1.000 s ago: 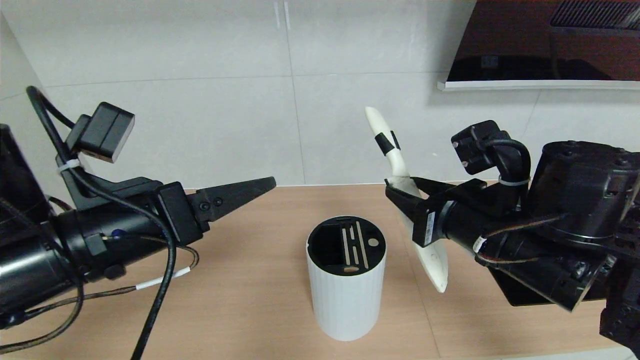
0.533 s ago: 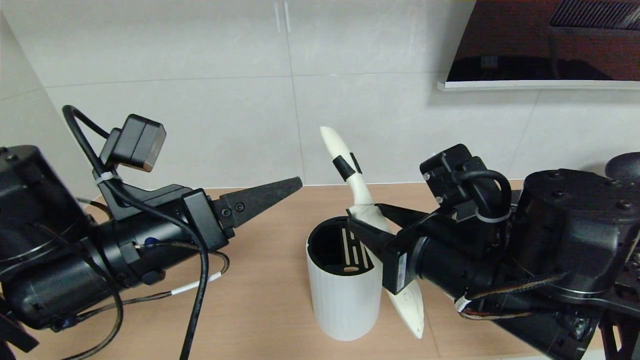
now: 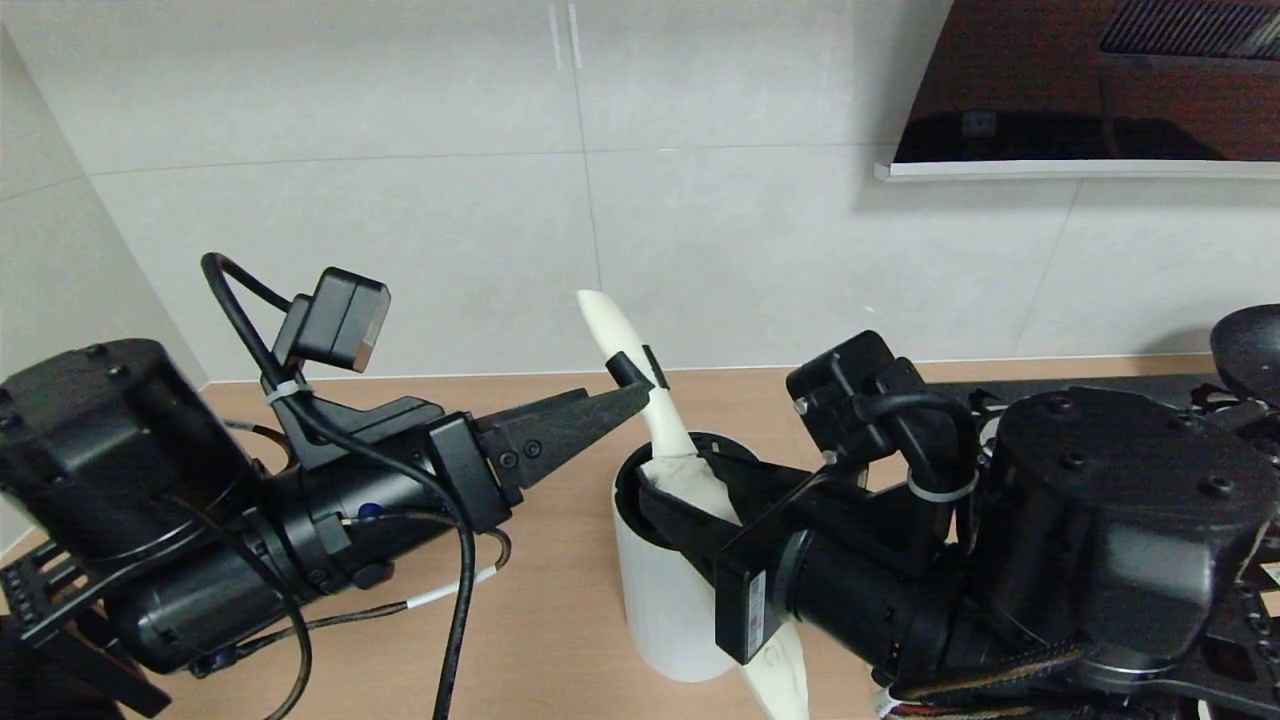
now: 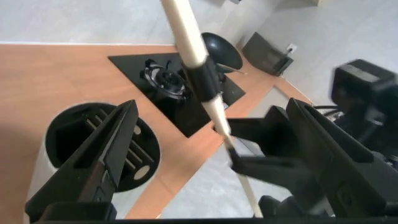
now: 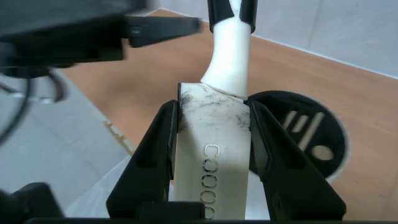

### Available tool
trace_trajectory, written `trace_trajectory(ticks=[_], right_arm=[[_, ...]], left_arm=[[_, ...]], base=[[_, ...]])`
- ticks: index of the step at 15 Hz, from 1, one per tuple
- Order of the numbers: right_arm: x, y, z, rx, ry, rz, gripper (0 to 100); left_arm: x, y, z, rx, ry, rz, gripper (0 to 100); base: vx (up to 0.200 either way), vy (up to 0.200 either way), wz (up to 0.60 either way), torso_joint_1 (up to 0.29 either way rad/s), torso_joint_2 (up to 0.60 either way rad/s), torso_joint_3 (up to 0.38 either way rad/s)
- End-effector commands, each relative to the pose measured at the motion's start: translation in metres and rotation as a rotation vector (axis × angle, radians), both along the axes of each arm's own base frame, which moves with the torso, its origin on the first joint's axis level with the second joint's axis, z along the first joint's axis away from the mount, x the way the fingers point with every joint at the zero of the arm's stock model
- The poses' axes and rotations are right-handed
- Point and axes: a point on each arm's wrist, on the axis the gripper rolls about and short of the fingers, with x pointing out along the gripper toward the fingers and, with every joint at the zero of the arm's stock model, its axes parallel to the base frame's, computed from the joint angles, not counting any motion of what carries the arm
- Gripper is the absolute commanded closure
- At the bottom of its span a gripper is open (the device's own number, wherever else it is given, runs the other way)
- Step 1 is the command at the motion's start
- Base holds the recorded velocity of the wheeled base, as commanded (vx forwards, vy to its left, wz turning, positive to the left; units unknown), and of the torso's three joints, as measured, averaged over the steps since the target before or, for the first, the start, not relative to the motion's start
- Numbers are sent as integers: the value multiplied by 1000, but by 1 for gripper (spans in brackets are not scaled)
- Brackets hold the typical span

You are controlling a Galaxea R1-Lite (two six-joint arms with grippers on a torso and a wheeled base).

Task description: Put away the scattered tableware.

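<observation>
Item: white spatula (image 3: 667, 430), black band on the handle, held tilted with the handle uppermost. Right pincer (image 5: 214, 109) is clamped across the top of the blade; the white slotted holder (image 3: 650, 600) stands on the table (image 3: 560, 610) just beside and below that pincer. Left pincer (image 4: 210, 107) has its fingers apart, straddling the banded handle; contact cannot be told. Step judged: handover. Handling advice: centre the band between the left fingers, close squarely, and release the right only once that grip is firm, lest the tool pivot.

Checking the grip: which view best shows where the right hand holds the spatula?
The right wrist view: the spatula blade sits clamped in the right hand. The head view shows handle and tip, the grip in view between them; the left wrist view, its handle.
</observation>
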Motion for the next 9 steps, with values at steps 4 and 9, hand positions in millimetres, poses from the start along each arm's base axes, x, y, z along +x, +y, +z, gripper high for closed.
trace_trajectory(ticks=[4,9], right_arm=[[-5,7,-5,-10,7,27,100],[-6,12,-8,6,-2,36,100]], left_arm=[[1,-7,-2,-39,14,-27,0],[11,-14,-13,-51,-1,-27,0]], base=[[0,0,0,0,0,0],[0,0,0,0,0,0]])
